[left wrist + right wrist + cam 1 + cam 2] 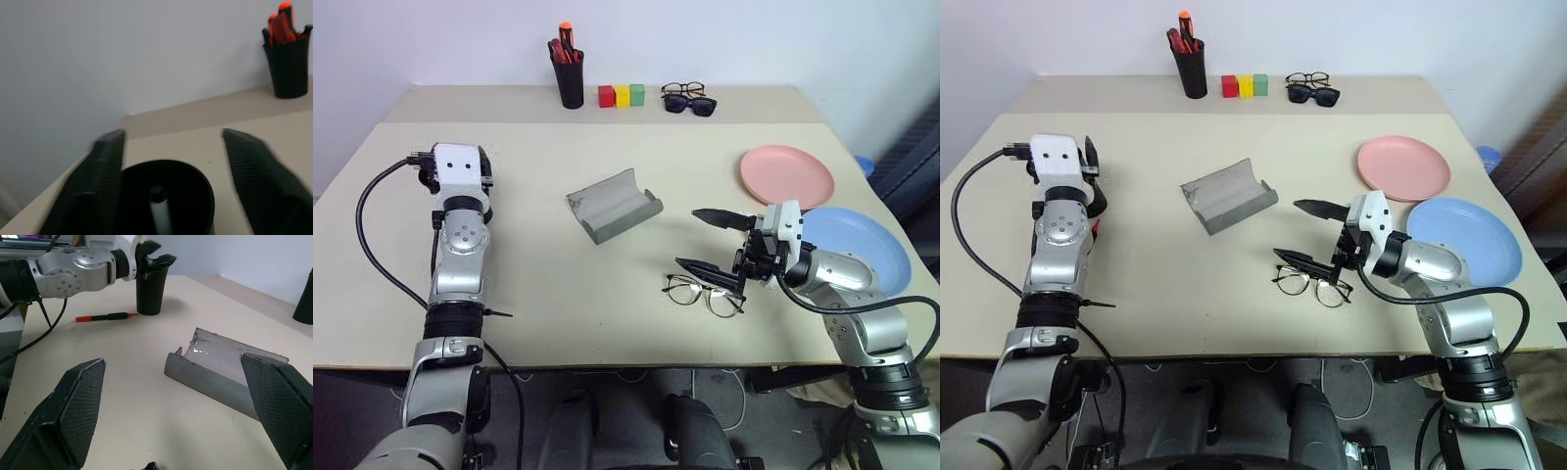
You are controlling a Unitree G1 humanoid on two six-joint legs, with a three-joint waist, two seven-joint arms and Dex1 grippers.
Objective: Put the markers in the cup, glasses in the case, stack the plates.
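Note:
My left gripper [171, 142] hangs open just above the mouth of the black cup [198, 183], one finger on each side. Inside the cup stands the white marker [159, 215] with its black tip. The red marker [98, 317] lies on the table beside the cup [149, 296]. My right gripper [688, 238] is open and held low right above the wire-rimmed glasses [703, 294], which lie near the front edge. The grey case [613, 204] lies open at mid-table. At the right sit the pink plate [786, 176] and the blue plate [862, 245], side by side.
Along the back of the table stand a black pen holder [570, 73] with red and orange markers, three coloured blocks [622, 95], and dark sunglasses with another thin pair [688, 98]. A black cable [372, 235] loops off my left arm.

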